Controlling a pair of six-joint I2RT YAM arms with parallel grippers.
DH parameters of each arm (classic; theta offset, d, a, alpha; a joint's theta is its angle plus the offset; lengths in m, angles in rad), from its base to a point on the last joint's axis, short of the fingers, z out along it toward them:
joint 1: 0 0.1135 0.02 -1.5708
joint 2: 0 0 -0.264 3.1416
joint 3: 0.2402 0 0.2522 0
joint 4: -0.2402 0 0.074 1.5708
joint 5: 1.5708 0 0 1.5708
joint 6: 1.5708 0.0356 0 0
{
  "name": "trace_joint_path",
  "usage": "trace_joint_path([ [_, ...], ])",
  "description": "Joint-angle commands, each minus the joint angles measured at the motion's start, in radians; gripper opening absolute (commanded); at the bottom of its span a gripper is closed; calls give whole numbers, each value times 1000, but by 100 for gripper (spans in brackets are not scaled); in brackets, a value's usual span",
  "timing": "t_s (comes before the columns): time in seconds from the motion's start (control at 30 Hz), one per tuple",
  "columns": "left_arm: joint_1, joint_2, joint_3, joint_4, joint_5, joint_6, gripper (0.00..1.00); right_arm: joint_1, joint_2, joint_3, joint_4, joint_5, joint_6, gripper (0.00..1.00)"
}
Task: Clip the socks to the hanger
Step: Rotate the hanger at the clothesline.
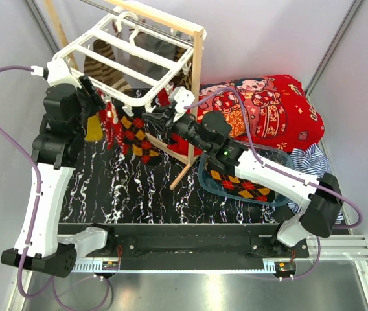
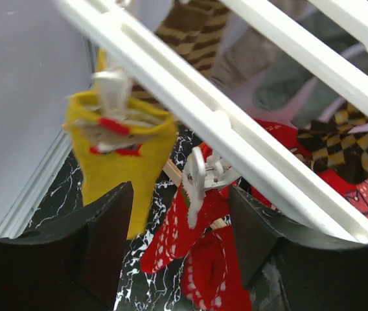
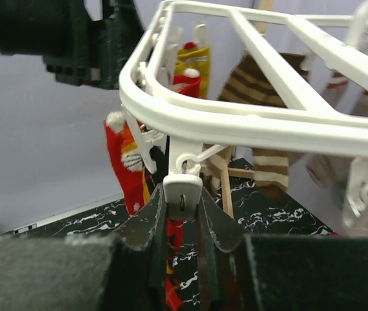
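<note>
Grips one white clip (image 3: 183, 192) with the right gripper (image 3: 183, 202), both fingers pressed on its flat sides, so closed on the clip and on nothing else. Finds this clip hanging straight down from the near rim of the hanger (image 3: 249, 123), long axis vertical, mouth pointing to the floor.

Places the argyle sock (image 1: 137, 137) just below that rim and slightly to the left of the clip, hanging lengthwise downward, between the two grippers. Cannot tell whether caught in a clip at its top or only draped there.

Holds the left gripper (image 1: 98, 97) open at the left end of the hanger, near the mustard sock (image 2: 122, 162) and the red sock (image 2: 194, 259), both already clipped; touches neither, as far as visible.

Depends, probably, on the vertical line from clip mouth to sock edge: needs the sock's top raised into the mouth from below. Judges the right arm nearer to the clip and the left arm free for the lifting.

Shows a second argyle sock (image 1: 245, 186) lying in the blue basket (image 1: 202, 173), well apart to the right.
</note>
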Motion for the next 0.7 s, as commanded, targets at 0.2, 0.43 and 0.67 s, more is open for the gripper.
trace_joint_path([
  [0.2, 43, 100, 208, 54, 128, -20, 70, 52, 60, 220, -234, -165, -111, 0],
  [0.43, 43, -6, 175, -5, 257, -17, 78, 54, 133, 351, -378, -202, -189, 0],
  [0.67, 20, -120, 121, -108, 282, -2, 87, 55, 194, 451, -464, -224, -226, 0],
])
